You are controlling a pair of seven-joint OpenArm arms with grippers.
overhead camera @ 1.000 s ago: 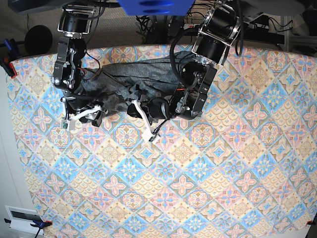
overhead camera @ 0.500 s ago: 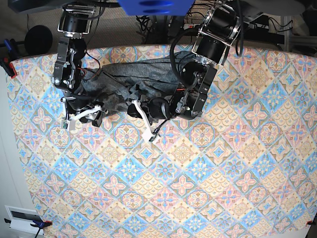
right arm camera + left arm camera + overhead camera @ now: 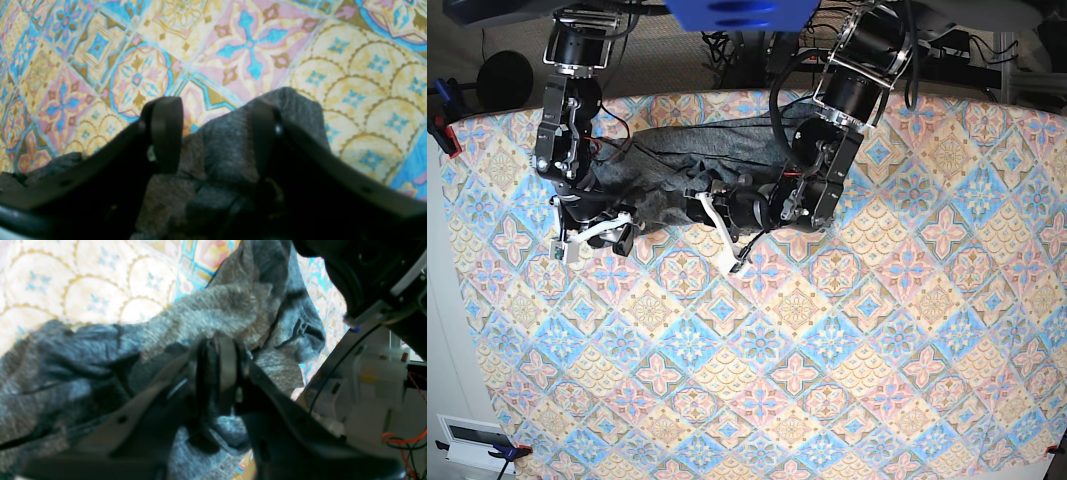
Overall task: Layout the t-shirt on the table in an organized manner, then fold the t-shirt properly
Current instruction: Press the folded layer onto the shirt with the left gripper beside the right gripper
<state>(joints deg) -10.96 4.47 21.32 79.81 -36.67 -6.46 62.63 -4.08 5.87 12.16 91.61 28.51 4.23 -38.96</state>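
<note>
Only plain grey t-shirt [image 3: 677, 165], unlabelled.

Much of the t-shirt [image 3: 677, 165] lies bunched between the two arms, so its sleeves and hem cannot be told apart. In the left wrist view the left gripper [image 3: 218, 363] is a dark blur against the cloth; whether fabric lies between its fingers is unclear. Behind the right gripper [image 3: 213, 133], the shirt runs off the picture's lower edge.
</note>
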